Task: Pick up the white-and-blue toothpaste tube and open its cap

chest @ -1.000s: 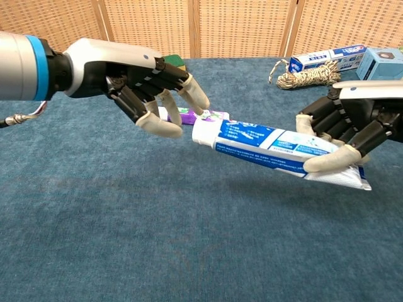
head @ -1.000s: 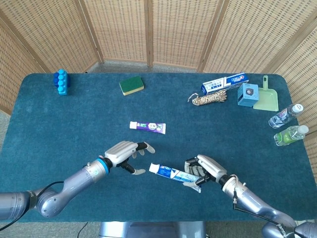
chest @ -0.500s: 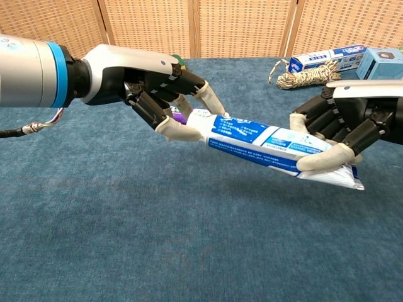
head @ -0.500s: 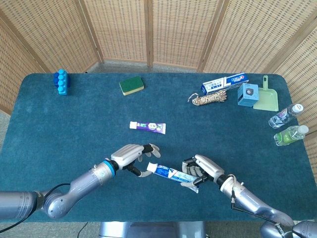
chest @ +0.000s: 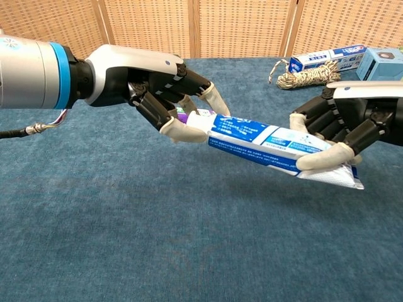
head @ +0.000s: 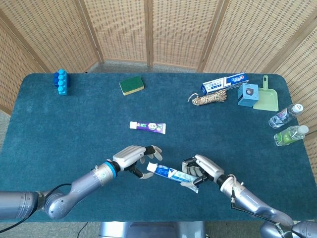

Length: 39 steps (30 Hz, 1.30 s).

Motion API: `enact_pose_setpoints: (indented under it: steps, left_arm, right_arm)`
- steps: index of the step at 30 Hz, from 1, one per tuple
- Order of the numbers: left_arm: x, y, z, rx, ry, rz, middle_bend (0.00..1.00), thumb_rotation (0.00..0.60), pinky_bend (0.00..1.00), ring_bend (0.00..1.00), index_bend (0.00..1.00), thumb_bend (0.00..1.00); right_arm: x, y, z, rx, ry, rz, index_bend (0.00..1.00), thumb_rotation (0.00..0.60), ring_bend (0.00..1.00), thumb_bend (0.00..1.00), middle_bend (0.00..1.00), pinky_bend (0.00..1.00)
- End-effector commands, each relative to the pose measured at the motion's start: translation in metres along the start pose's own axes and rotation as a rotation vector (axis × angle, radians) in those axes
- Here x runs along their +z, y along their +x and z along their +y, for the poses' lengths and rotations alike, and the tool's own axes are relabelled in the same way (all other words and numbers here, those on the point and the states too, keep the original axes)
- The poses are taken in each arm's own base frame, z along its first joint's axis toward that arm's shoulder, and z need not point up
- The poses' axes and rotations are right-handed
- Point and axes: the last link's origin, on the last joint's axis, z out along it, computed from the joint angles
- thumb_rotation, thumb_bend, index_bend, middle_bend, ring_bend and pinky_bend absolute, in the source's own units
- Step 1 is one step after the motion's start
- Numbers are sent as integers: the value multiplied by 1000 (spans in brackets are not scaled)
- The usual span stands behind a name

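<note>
Toothpaste tube (chest: 271, 142) off the table, tail end clamped in the right hand (chest: 343, 129), cap end at 9 o'clock between the open thumb and fingers of the left hand (chest: 160, 85). Risk, by judgement: a hard twist on the cap could turn the soft body in the right hand's hold or squeeze paste out. Chest view gives fingertips around the cap; head view gives only table position, near edge, 6 o'clock of the purple tube (head: 147, 127).

Toothpaste tube (chest: 271, 142) between left hand (chest: 157, 82), right hand (chest: 343, 129).
</note>
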Motion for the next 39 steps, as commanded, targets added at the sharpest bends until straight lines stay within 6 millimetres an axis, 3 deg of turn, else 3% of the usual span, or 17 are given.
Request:
enact_pose_setpoints:
  steps: [1,30,39]
  left_arm:
    - [-1,1,0,-1,-1,4,183,525,423,273,298,285]
    - [2,1,2,-1,-24,18,181,528,412,264,299,334]
    - [2,2,3,-2,-33,33,182,529,411,263,344,335]
  right_arm:
    - [-1,1,1,12,-5,1,897,600,733,684,727,835]
    - [-4,5,5,92,10,-26,897,600,733,684,727,836]
    - [-4,5,8,100,4,-26,896,600,733,685,727,835]
